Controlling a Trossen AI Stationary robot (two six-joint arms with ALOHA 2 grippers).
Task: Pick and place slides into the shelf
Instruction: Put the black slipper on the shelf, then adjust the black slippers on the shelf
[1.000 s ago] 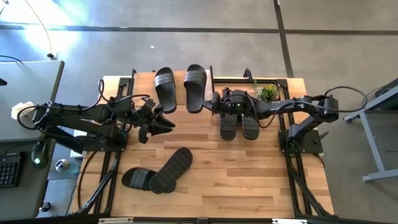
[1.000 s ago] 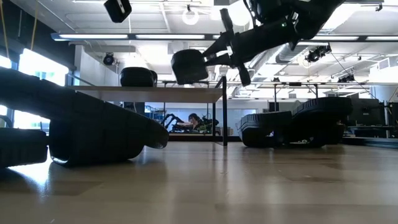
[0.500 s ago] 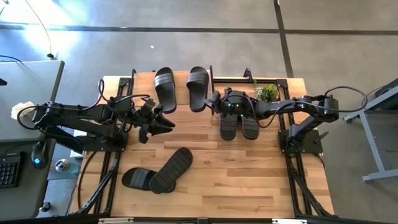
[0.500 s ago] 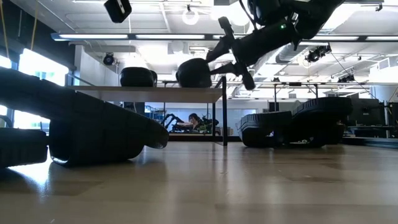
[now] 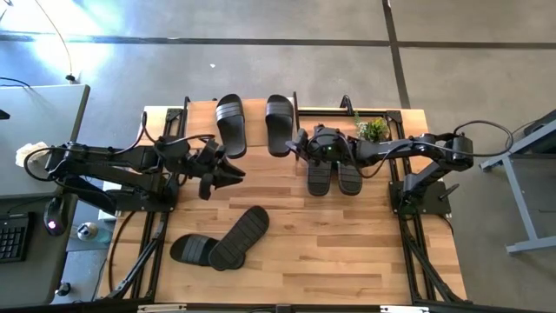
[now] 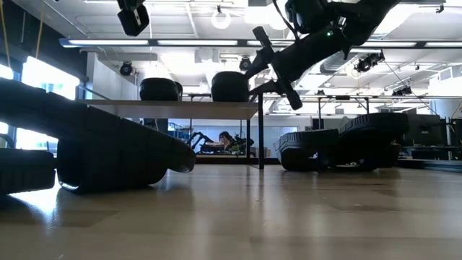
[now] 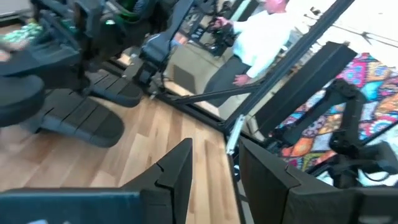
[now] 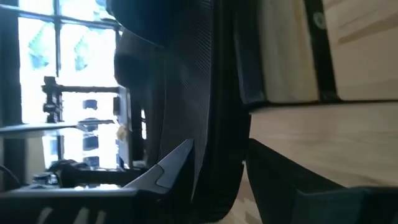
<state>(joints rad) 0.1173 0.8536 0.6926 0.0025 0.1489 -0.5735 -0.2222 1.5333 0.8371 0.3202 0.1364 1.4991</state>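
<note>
Two black rubber slide sandals (image 5: 230, 124) lay on the light wood shelf (image 5: 248, 109); the right pincer (image 5: 300, 143) was letting go of the second (image 5: 278, 123). Two stood on the worktop (image 5: 347, 261) beside, two (image 5: 221, 243) nearer unplaced. Left pincer (image 5: 228, 171) hovered apart, parted, empty.

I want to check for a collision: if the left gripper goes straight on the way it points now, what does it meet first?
Probably the right gripper or the pair of slides beyond it; the left gripper points across bare tabletop first. Height is unclear, so it may pass.
</note>
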